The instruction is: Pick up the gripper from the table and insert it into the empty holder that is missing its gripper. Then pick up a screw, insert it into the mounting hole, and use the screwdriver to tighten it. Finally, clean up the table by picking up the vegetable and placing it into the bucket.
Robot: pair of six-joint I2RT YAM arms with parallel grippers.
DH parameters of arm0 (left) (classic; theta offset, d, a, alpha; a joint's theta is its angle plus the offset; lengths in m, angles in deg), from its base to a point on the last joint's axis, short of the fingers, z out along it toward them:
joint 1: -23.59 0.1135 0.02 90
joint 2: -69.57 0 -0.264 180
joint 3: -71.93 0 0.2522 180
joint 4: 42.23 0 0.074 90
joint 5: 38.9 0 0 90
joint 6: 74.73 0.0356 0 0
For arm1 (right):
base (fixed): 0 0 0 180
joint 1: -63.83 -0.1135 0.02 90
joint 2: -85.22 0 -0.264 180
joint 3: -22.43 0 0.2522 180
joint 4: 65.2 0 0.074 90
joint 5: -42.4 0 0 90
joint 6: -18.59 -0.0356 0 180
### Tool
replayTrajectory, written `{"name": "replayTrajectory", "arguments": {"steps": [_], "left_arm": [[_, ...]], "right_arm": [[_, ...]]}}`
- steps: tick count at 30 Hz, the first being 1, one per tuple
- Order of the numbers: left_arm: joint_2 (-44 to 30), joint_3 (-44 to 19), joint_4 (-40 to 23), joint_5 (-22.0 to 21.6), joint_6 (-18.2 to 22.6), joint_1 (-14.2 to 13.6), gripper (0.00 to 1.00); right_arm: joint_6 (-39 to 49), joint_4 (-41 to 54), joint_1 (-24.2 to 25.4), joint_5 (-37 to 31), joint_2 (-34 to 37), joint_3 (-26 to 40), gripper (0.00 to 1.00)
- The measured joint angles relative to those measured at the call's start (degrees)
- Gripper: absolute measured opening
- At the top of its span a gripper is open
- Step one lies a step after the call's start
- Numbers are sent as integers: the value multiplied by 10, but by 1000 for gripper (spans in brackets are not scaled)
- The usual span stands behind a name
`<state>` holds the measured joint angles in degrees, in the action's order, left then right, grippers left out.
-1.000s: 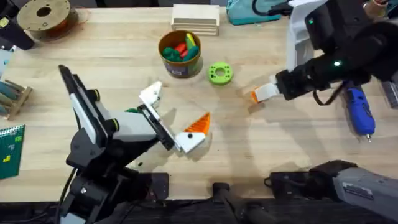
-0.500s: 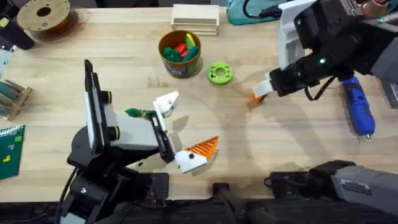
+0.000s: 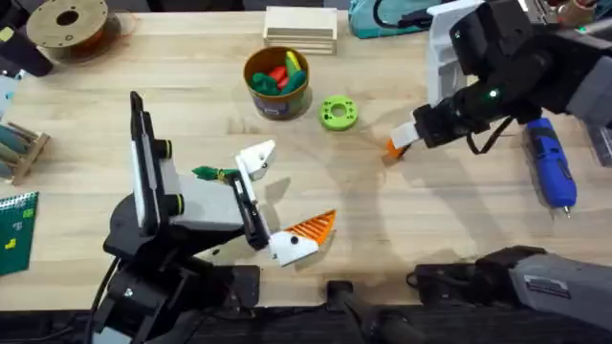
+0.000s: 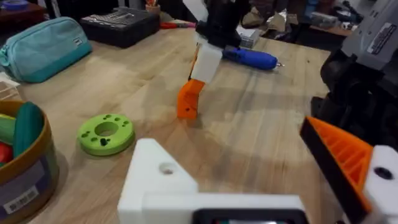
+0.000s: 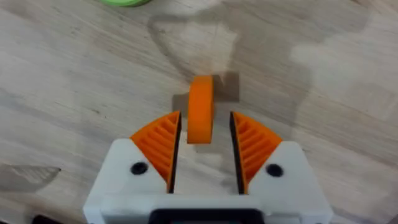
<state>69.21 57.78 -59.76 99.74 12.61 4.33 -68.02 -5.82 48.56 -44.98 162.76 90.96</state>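
Orange plastic wedge-shaped gripper (image 5: 200, 117) stands on edge on the pale plank table (image 3: 402, 229) between the right gripper's (image 5: 204, 148) parted ribbed pads, touching neither, so an off-centre close could topple it, while the left gripper (image 3: 277, 203), spread and empty, bears the tipless white holder (image 4: 163, 180).

A bright green ring-shaped disc (image 3: 338, 113) with small holes lies flat on the wood; in the left wrist view it shows again (image 4: 106, 133); a stack of pale wooden boards (image 3: 300, 29) sits at the far edge; a teal zip pouch (image 3: 387, 16) lies beside it — also seen from the left wrist (image 4: 40, 46); a filament spool (image 3: 69, 24) rests at the far left corner; a green spiral notebook (image 3: 16, 229) lies at the near left edge.
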Motion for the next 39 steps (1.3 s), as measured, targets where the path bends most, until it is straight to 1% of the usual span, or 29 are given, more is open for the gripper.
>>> {"name": "replayTrajectory", "arguments": {"steps": [3, 7, 13, 15, 20, 21, 25, 28, 29, 30, 33, 35, 37, 38, 39], "left_arm": [[0, 0, 0, 0, 0, 0, 986], [0, 0, 0, 0, 0, 0, 985], [0, 0, 0, 0, 0, 0, 985], [0, 0, 0, 0, 0, 0, 985], [0, 0, 0, 0, 0, 0, 985], [0, 0, 0, 0, 0, 0, 985], [0, 0, 0, 0, 0, 0, 985], [0, 0, 0, 0, 0, 0, 985], [0, 0, 0, 0, 0, 0, 985], [0, 0, 0, 0, 0, 0, 985], [0, 0, 0, 0, 0, 0, 985], [0, 0, 0, 0, 0, 0, 985], [0, 0, 0, 0, 0, 0, 985], [0, 0, 0, 0, 0, 0, 985], [0, 0, 0, 0, 0, 0, 985]], "right_arm": [[0, -3, 0, 0, 6, 0, 467], [0, -3, 0, 0, 26, 0, 362], [0, -3, 0, 0, 31, 0, 303], [-1, -3, 0, 0, 31, 0, 242], [-2, -2, 0, 0, 31, 3, 45], [-2, 2, 0, 0, 31, 5, 19], [1, 40, 0, 0, 31, 28, 22], [3, 82, 0, 0, 27, 66, 21], [5, 137, 0, 6, 10, 116, 21], [6, 144, 0, 10, 2, 125, 21], [8, 151, 0, 39, -40, 141, 21], [9, 151, 0, 69, -65, 141, 21], [9, 133, 0, 114, -83, 136, 21], [9, 115, 0, 142, -89, 129, 21], [1, 45, 0, 242, -97, 83, 21]]}}
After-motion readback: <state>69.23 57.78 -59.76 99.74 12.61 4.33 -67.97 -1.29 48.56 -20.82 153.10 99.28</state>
